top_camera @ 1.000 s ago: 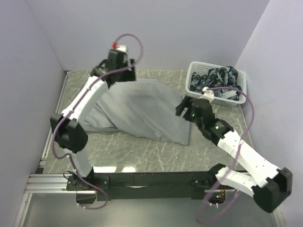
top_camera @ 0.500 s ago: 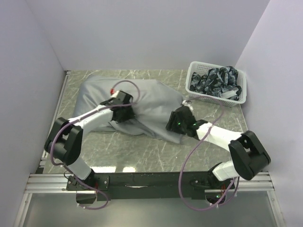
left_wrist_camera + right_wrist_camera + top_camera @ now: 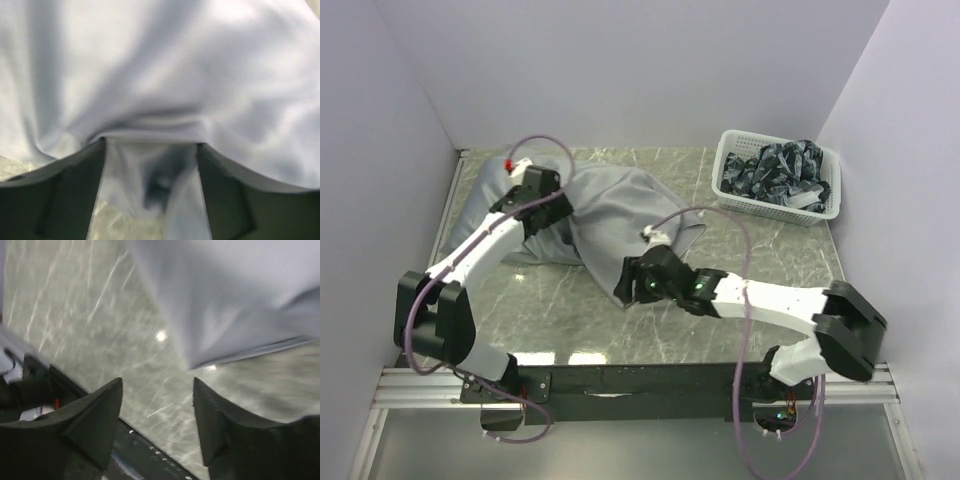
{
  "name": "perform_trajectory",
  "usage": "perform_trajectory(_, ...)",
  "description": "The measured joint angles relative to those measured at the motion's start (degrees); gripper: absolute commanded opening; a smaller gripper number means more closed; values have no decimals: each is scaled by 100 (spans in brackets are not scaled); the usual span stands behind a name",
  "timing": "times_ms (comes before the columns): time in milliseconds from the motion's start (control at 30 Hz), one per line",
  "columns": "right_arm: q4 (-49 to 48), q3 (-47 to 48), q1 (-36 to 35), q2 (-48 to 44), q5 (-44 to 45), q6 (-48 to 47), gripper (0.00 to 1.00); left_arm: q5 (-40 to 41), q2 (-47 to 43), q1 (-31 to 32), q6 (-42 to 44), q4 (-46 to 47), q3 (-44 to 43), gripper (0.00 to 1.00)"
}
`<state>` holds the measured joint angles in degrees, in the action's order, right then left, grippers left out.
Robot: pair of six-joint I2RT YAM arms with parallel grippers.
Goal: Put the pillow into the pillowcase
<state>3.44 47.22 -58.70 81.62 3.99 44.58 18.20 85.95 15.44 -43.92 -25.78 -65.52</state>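
The grey pillowcase lies bunched and bulging on the marble table, from the back left to the middle. No cream pillow shows in any view. My left gripper is moving over the pillowcase's back left part. In the left wrist view it is open wide, with grey cloth draped over the tips and sagging between the fingers. My right gripper is low at the pillowcase's near edge. In the right wrist view it is open and empty over bare table, with a pillowcase corner just beyond its fingertips.
A white basket holding dark patterned cloth stands at the back right. Walls close in the back, left and right. The black base rail runs along the near edge. Bare marble table lies right of the pillowcase.
The left gripper came down from high at the back, then moved to the back left. The pillowcase dropped from a raised hump to a low heap. The right gripper swept left along its near edge.
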Motion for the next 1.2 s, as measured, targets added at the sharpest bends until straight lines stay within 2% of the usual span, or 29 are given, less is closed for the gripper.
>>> perform_trajectory(100,267,-107,459,-647,166,-85,61,74,-264,750,330,-114,-9,81)
perform_trajectory(200,334,-260,1537,-1281,55,-201,60,153,-511,1738,535,-258,2,77)
perform_trajectory(300,330,-273,2833,-1425,-4,-361,59,293,-667,2636,562,-326,173,73)
perform_trajectory(400,356,-271,3449,-1270,-111,-498,58,487,-619,3418,533,-494,393,68)
perform_trajectory(533,356,-258,3788,-931,-341,-632,57,839,-164,4236,509,-691,452,71)
perform_trajectory(633,326,-254,3838,-728,-463,-688,57,1145,382,4562,535,-798,278,72)
perform_trajectory(833,291,-254,3849,-496,-645,-721,57,1602,1486,4736,575,-914,-538,69)
perform_trajectory(1000,212,-210,3880,-339,-754,-785,57,2100,1912,4903,317,-1272,-553,68)
perform_trajectory(1100,190,-157,3888,-214,-837,-811,57,2173,1978,4964,227,-1296,-376,60)
perform_trajectory(1200,170,-96,3888,-140,-870,-831,57,2124,1980,4979,184,-1204,-201,26)
